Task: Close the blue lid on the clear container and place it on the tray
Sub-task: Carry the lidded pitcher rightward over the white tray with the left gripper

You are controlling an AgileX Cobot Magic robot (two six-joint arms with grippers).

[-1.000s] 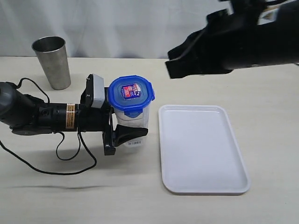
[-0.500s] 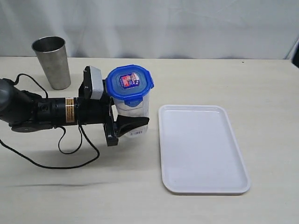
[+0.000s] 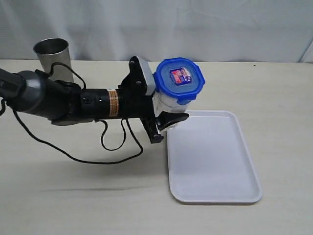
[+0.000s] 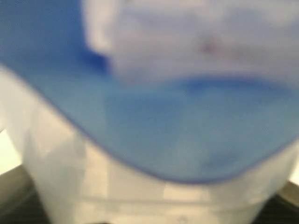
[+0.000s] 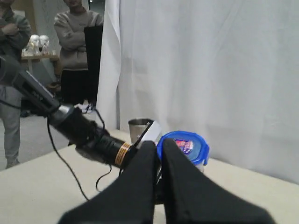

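Steel tumbler (image 3: 51, 56) stands well apart from tray (image 3: 215, 166).

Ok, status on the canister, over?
Left tool clamped on tall clear plastic canister, blue snap-lock lid on. Canister at corner of flat white tray. Right tool shut, empty. Tray bare.

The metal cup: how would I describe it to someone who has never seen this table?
Follow the far edge of the beige table, by the white curtain, to its left end behind the black arm. The metal cup stands there upright and open-topped. It alone is grey steel; the nearby container is clear plastic with a blue lid.
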